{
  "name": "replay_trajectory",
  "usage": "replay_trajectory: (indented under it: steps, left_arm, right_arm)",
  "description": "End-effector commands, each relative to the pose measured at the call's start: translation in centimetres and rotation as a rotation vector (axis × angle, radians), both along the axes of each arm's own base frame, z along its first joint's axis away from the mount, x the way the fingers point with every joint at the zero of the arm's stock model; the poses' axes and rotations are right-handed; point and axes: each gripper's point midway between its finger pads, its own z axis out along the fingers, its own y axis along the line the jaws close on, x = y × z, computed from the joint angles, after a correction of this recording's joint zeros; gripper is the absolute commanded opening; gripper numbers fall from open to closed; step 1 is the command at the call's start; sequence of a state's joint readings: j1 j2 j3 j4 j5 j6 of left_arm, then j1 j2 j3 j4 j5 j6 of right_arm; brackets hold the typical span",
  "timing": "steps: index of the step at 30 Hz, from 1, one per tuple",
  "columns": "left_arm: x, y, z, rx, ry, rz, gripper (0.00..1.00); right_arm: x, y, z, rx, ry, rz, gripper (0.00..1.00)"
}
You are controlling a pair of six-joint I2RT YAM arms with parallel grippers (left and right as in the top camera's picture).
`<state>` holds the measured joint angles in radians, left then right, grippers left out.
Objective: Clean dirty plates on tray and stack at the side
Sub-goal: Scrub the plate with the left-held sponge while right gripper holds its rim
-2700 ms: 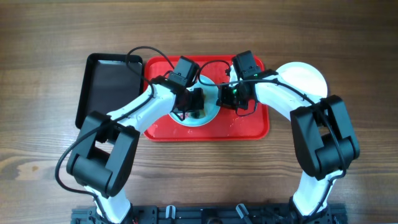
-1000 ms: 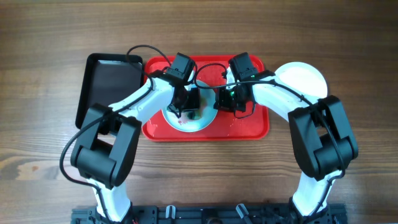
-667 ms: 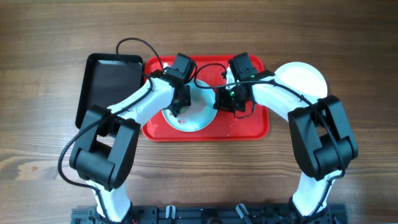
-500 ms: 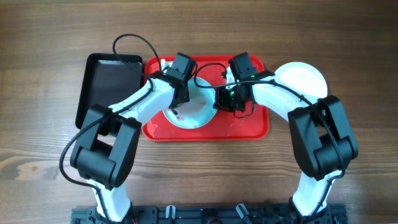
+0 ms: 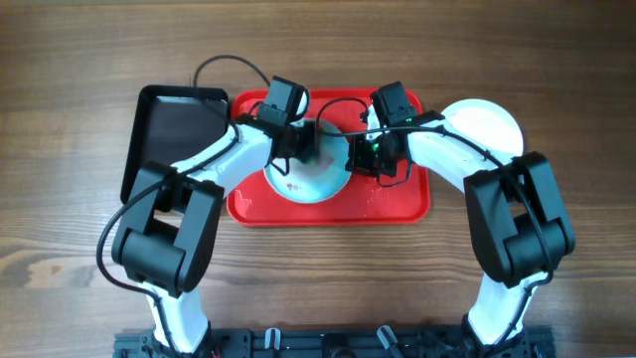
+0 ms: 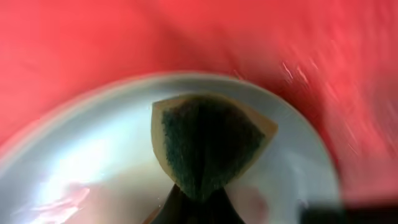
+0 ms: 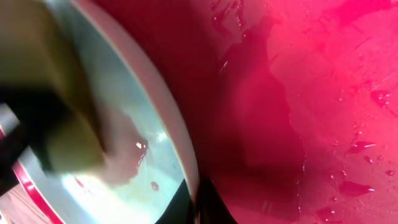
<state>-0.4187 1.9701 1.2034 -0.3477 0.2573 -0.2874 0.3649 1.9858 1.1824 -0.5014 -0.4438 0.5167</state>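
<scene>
Overhead view: the red tray [image 5: 397, 204] sits at centre frame, with the black tray [image 5: 164, 129] just beside its left edge. One pale plate [image 5: 320, 184] lies on the red tray, left of middle, with a faint pink smear at its lower left. The left gripper [image 6: 194, 208] is clamped on a green-and-yellow sponge [image 6: 208, 140] held against the plate. The right gripper [image 7: 198, 202] is pinched on the plate's right rim. A white plate [image 5: 492, 124] rests on the table [image 5: 79, 60], right of the tray.

red tray [image 5: 397, 204], glossy with wet specks; pale mint-blue plate [image 5: 323, 186] with a faint reddish smear; white plate [image 5: 492, 124]; dark green sponge [image 6: 208, 146] edged in tan; black tray [image 5: 169, 129]; brown wood-grain counter [image 5: 79, 80].
</scene>
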Motion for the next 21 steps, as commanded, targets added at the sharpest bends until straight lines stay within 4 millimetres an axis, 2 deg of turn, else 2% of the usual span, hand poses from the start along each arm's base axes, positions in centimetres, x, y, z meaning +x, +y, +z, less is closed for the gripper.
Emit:
replay_trajectory:
  steps: [1,7,10,13,17,21]
  left_arm:
    - [-4.7,-2.3,-1.1,-0.109,0.13,-0.241,0.04]
    - [-8.6,-2.3,-1.0,-0.144,0.22,-0.414,0.04]
    - [-9.4,-1.0,-1.6,-0.076,0.243,-0.432,0.04]
    - [-8.4,2.1,-3.1,0.099,0.254,-0.331,0.04]
    - [-5.9,7.8,-4.1,0.372,0.226,-0.06,0.04]
    - [-4.2,10.7,-3.9,0.51,0.164,0.084,0.04]
  right_arm:
    - [-1.5,-1.2,-2.6,-0.08,0.047,0.015,0.04]
    - [-1.5,-1.2,-2.6,-0.079,0.047,0.014,0.04]
    - [-1.6,-1.2,-2.6,-0.079,0.047,0.015,0.04]
    - [-1.6,-1.2,-2.6,-0.079,0.047,0.014,0.04]
    - [-1.5,-1.2,-2.6,-0.079,0.047,0.014,0.04]
    - [-1.5,-1.2,-2.6,-0.079,0.046,0.014,0.04]
